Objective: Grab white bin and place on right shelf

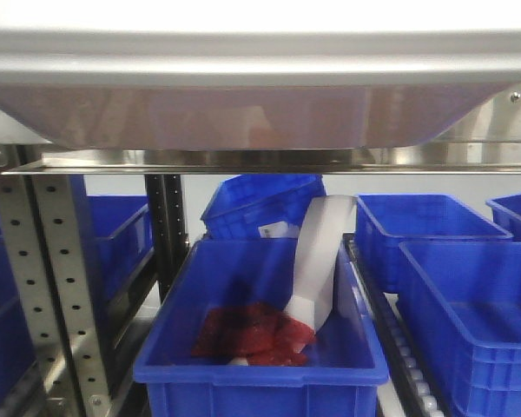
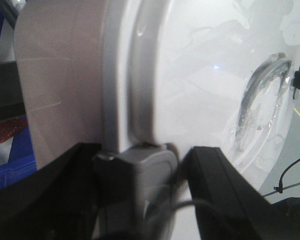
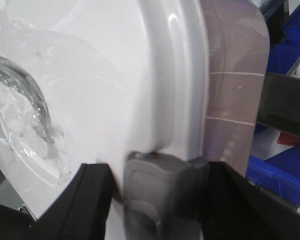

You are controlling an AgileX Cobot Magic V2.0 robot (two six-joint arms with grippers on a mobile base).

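The white bin [image 1: 243, 113] fills the top of the front view, its pale pinkish underside hanging just above the right shelf's shiny steel front beam [image 1: 200, 161]. In the left wrist view the white bin [image 2: 190, 75] shows its glossy lid and recessed handle [image 2: 262, 95]. My left gripper [image 2: 142, 150] is shut on its rim, black fingers astride a grey latch [image 2: 140, 170]. In the right wrist view my right gripper [image 3: 160, 167] is shut the same way on the opposite rim of the white bin [image 3: 90, 75], at another grey latch [image 3: 160, 185].
Under the beam a blue bin [image 1: 260, 347] holds red pieces [image 1: 252, 334] and a white strip [image 1: 317, 261]. More blue bins [image 1: 469, 295] stand at the right, behind and at the left. A perforated grey upright [image 1: 48, 287] rises at the left.
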